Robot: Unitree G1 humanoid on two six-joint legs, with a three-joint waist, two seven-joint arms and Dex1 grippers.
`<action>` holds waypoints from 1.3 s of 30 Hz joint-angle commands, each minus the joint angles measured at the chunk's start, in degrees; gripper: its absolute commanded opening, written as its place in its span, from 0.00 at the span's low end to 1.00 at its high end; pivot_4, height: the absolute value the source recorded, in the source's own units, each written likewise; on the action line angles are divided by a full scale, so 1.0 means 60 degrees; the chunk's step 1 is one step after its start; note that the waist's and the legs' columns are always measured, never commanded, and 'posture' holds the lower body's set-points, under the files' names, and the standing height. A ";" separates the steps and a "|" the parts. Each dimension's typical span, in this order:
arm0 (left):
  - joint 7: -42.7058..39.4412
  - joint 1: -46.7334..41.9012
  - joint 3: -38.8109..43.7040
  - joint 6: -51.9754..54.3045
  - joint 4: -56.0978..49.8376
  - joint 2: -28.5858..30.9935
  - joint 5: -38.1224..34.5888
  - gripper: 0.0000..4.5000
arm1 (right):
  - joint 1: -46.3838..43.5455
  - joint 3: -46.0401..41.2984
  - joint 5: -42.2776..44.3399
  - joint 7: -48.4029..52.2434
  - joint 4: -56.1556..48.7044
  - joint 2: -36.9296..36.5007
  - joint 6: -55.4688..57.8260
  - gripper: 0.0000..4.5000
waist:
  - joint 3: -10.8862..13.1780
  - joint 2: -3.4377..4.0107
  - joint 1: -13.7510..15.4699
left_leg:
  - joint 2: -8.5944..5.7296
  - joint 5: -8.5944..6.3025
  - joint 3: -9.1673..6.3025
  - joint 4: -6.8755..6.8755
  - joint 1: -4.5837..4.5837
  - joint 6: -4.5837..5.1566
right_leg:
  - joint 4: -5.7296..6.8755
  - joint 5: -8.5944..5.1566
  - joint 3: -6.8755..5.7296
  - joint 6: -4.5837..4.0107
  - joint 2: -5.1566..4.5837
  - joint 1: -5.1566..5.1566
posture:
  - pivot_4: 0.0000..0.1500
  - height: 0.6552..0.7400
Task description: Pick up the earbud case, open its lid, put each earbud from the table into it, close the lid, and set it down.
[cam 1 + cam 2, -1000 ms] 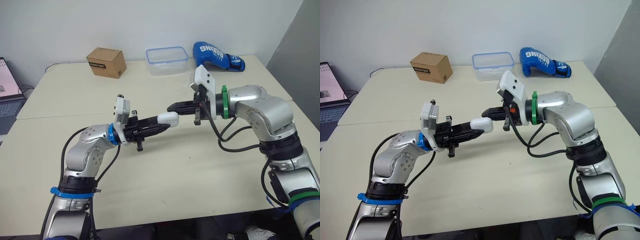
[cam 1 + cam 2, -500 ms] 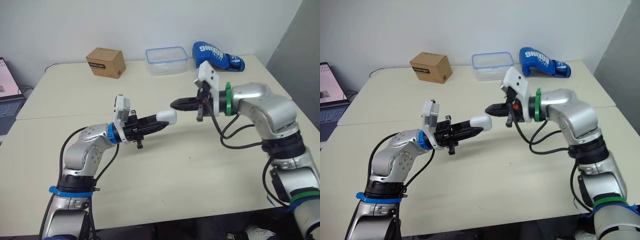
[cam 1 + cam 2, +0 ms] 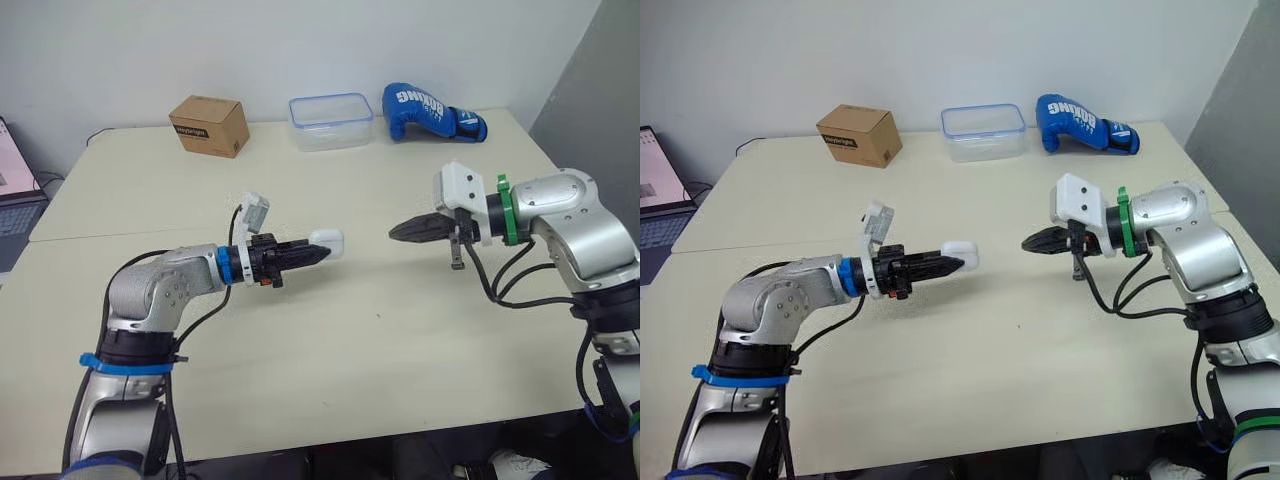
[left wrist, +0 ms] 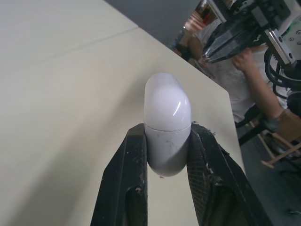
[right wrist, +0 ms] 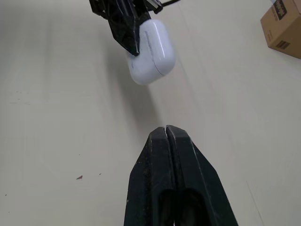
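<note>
Pale cream desk (image 3: 350,330) against a plain wall, with a cardboard box (image 3: 210,125), a clear plastic tub (image 3: 331,121) and a blue boxing glove (image 3: 432,111) along the back edge. The left fingers (image 4: 122,188) are clamped on the lower half of the white earbud case (image 3: 330,243), holding it up off the desk near the middle with the lid closed. The right fingers (image 5: 155,188) are pressed tight together with nothing between them, pointing at the case but well apart from it.
</note>
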 commanded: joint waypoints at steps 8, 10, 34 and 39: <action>0.0801 -0.0889 -0.0573 0.0515 0.1974 -0.1303 0.0691 0.17 | 0.0915 -0.0221 -0.0063 -0.0045 -0.1267 -0.0301 0.0243 0.00 | 0.0001 -0.0003 0.0120 | -0.0006 0.0001 -0.0004 0.0012 -0.0003 -0.0002 | -0.0001 0.0000 -0.0003 0.0000 -0.0003 0.0006 | 1.00 0.89; 0.0771 -0.0983 -0.0658 0.0486 0.2241 -0.1349 0.0852 0.17 | 0.1081 -0.0189 -0.0214 -0.0084 -0.1282 -0.0372 0.0184 0.00 | 0.0001 -0.0003 0.0169 | -0.0005 0.0001 -0.0002 0.0011 -0.0003 -0.0002 | 0.0001 0.0000 -0.0002 0.0000 -0.0003 0.0004 | 1.00 0.89; 0.0459 -0.0767 -0.1278 0.0500 0.3093 -0.1069 0.2027 0.17 | 0.1474 -0.0132 -0.1031 -0.0226 -0.0768 -0.0577 -0.0040 0.00 | 0.0000 -0.0003 0.0160 | -0.0004 0.0001 0.0004 0.0010 0.0002 -0.0002 | 0.0003 0.0000 0.0002 0.0000 -0.0003 0.0006 | 1.00 0.89; 0.0483 -0.0791 -0.1266 0.0473 0.3155 -0.0867 0.2245 0.45 | 0.1494 -0.0119 -0.0988 -0.0179 -0.0834 -0.0567 -0.0020 0.00 | 0.0000 -0.0003 0.0160 | -0.0004 0.0001 0.0004 0.0010 0.0003 -0.0002 | 0.0004 0.0000 0.0002 0.0000 -0.0003 0.0006 | 1.00 0.89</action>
